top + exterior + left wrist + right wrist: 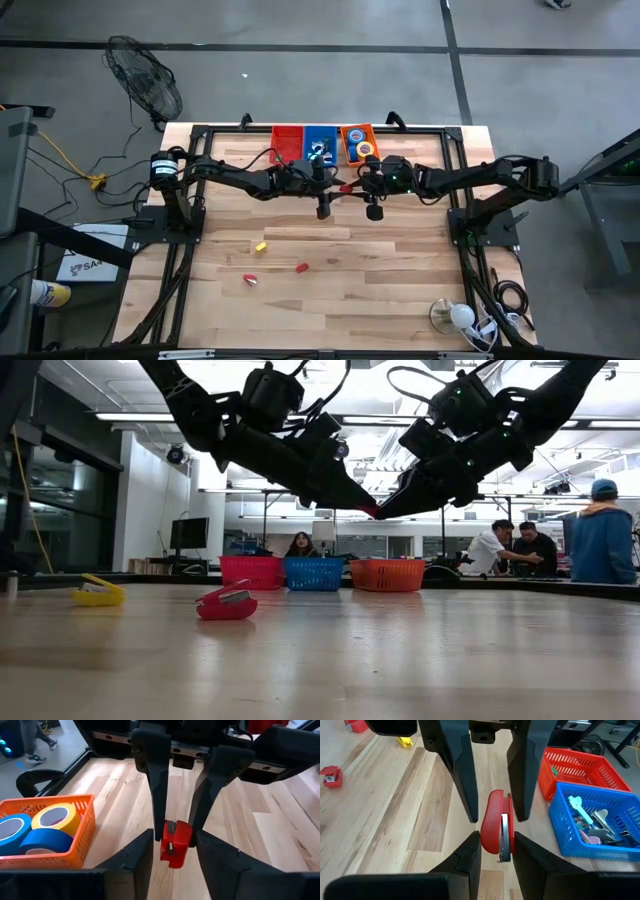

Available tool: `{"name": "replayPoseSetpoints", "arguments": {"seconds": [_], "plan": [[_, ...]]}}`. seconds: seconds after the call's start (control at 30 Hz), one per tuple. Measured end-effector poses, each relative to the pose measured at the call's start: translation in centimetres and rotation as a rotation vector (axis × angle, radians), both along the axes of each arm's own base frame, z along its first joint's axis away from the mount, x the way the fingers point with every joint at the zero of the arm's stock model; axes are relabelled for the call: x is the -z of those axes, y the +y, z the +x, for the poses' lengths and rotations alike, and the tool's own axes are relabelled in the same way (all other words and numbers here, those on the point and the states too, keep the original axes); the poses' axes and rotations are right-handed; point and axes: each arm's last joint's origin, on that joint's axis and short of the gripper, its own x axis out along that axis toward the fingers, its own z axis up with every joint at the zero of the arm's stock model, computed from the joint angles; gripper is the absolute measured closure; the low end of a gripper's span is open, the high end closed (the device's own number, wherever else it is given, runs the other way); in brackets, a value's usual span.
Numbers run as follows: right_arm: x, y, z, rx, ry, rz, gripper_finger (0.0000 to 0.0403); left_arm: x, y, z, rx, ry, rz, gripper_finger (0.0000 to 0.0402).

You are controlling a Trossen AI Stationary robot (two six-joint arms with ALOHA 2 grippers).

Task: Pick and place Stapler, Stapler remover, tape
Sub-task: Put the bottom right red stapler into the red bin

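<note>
A small red stapler [495,822] hangs in the air between my two arms, near the far baskets, and shows in the high view as a red stapler [346,187]. My right gripper [497,840] is shut on it. My left gripper [174,836] faces it from the table's left, open, with a finger close on either side of the stapler's other end [175,845] and a thin gap showing. Yellow tape [55,817] and blue tape [37,841] lie in the orange basket [75,802]. My right gripper pinches the stapler between its two fingers at the end toward that arm. One finger is on the red top [486,834], the other on the metal base side [507,839]. The fingers come from the table's right, slanting slightly down, along the stapler. The stapler is lifted clear.
A red basket [287,142], a blue basket [320,145] holding staple removers [592,820] and the orange basket [358,143] line the far edge. A yellow stapler [261,245] and two small red pieces [301,268], [250,280] lie mid-table. People stand beyond the table.
</note>
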Motion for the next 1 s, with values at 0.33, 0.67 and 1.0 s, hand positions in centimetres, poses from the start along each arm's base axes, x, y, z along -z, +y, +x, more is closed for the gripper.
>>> {"name": "replayPoseSetpoints", "arguments": {"seconds": [0.33, 0.67, 1.0], "plan": [[-0.06, -0.01, 0.04, -0.001, -0.008, -0.002, 0.0313, 0.01, -0.07, 0.01, 0.023, 0.000, -0.007, 0.0275], [-0.06, 0.00, 0.04, -0.002, -0.009, 0.003, 0.0313, -0.02, -0.10, 0.02, 0.032, -0.005, -0.019, 0.0275], [-0.06, 0.00, 0.04, -0.002, -0.008, 0.003, 0.0313, -0.02, -0.11, 0.02, 0.033, -0.005, -0.020, 0.0306]]}}
